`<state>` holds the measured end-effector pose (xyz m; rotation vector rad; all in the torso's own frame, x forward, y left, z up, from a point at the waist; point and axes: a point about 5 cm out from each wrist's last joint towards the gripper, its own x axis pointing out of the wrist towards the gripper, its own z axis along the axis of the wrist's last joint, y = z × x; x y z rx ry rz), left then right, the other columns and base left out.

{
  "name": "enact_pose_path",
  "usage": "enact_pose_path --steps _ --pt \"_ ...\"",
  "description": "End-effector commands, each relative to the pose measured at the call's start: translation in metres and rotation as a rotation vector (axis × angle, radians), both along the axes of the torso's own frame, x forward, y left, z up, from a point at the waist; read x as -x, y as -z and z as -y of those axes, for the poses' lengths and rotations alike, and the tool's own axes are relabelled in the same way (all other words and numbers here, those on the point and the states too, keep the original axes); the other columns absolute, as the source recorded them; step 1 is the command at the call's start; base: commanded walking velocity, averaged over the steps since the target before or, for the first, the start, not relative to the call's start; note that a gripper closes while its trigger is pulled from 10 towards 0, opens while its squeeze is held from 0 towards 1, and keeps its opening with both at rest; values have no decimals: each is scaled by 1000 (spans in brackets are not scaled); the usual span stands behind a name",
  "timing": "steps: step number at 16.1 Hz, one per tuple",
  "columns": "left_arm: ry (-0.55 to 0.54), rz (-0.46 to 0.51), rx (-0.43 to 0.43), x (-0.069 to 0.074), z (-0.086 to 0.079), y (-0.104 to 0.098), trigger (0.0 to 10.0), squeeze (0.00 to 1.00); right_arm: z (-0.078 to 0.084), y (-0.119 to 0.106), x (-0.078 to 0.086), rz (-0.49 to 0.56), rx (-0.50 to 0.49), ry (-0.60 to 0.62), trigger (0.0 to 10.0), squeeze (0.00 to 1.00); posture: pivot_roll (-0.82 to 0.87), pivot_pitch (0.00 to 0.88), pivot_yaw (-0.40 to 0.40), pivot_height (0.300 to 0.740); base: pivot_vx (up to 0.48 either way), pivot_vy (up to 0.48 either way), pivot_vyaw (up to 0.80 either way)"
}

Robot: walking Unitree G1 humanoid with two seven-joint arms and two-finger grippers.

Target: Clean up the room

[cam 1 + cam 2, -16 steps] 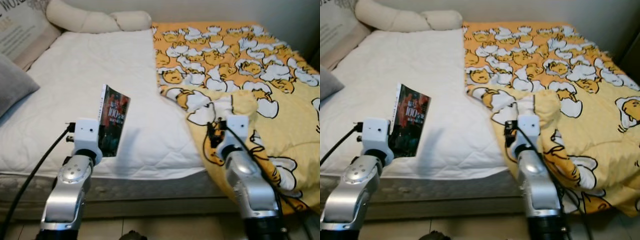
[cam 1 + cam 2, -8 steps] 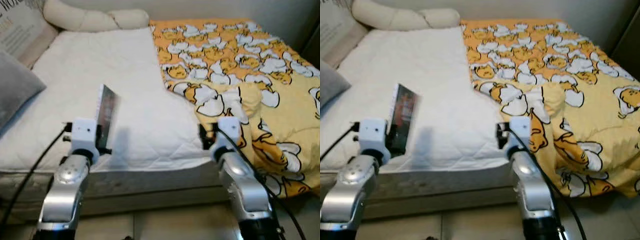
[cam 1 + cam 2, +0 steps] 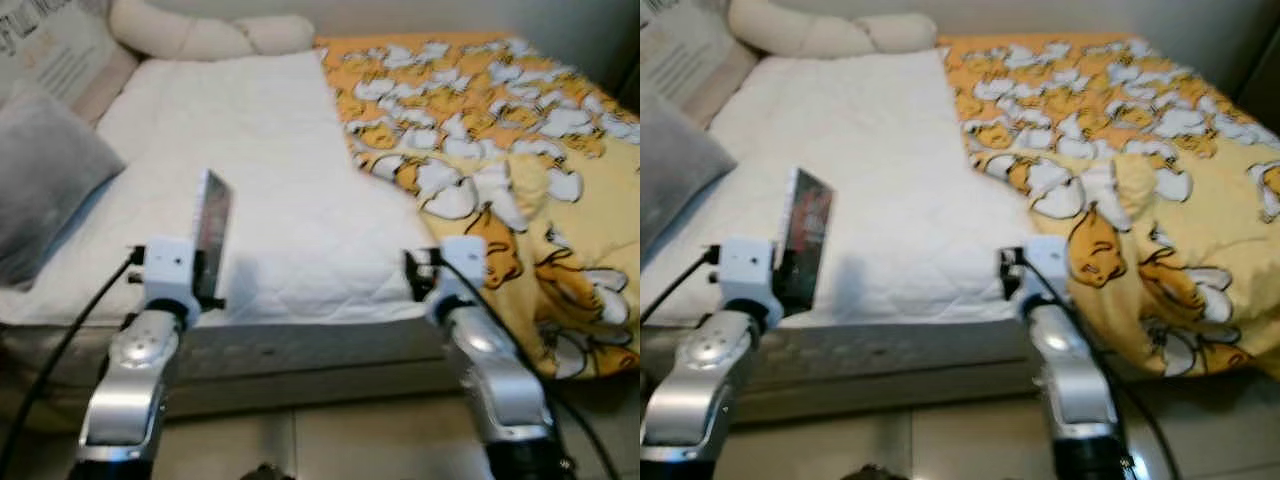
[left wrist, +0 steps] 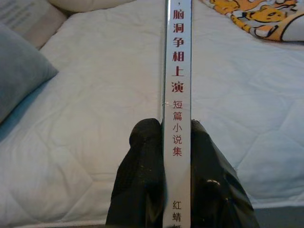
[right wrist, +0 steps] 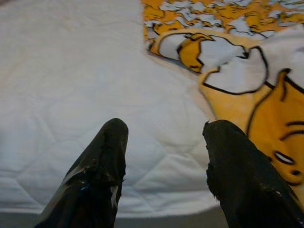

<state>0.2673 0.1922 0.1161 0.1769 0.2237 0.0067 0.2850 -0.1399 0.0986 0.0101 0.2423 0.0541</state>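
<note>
My left gripper (image 4: 176, 142) is shut on a thin book (image 3: 210, 232) with a dark cover, held upright and edge-on over the front edge of the bed. Its white spine (image 4: 177, 90) with red and black characters runs between the two black fingers (image 4: 142, 175). My right gripper (image 5: 164, 142) is open with nothing between its fingers, over the white quilted mattress (image 3: 250, 170) near the edge of the yellow patterned blanket (image 3: 520, 130). The right arm (image 3: 480, 350) stands at the bed's front edge.
A grey pillow (image 3: 45, 180) lies at the bed's left, a printed cushion (image 3: 55, 55) behind it, and a cream bolster (image 3: 210, 35) at the head. The yellow blanket covers the bed's right half and hangs over its front. Tiled floor (image 3: 350, 440) lies below.
The whole view has shifted, so the camera moved: the bed sits further off and more floor shows. The book in my left gripper has turned from cover-facing to edge-on.
</note>
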Motion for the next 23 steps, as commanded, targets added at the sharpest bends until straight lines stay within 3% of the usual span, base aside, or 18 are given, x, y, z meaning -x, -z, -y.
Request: enact_pose_path --steps 1,14,17,23 --pt "5 46 -14 -2 -1 -10 10000 0 -5 -3 -1 11 -17 -12 10000 0 -27 0 33 740 0 277 0" --pt "5 46 -15 -2 -1 -10 10000 0 -5 -3 -1 11 -18 -14 10000 0 -27 0 33 740 0 277 0" --pt "16 101 -11 -6 0 -20 10000 0 -10 -2 -1 -1 -47 -46 10000 0 -15 0 36 740 0 0 0" --pt "4 74 -40 -7 -5 -18 10000 0 -20 -4 -2 6 -11 -134 10000 0 -16 0 42 740 45 0 133"
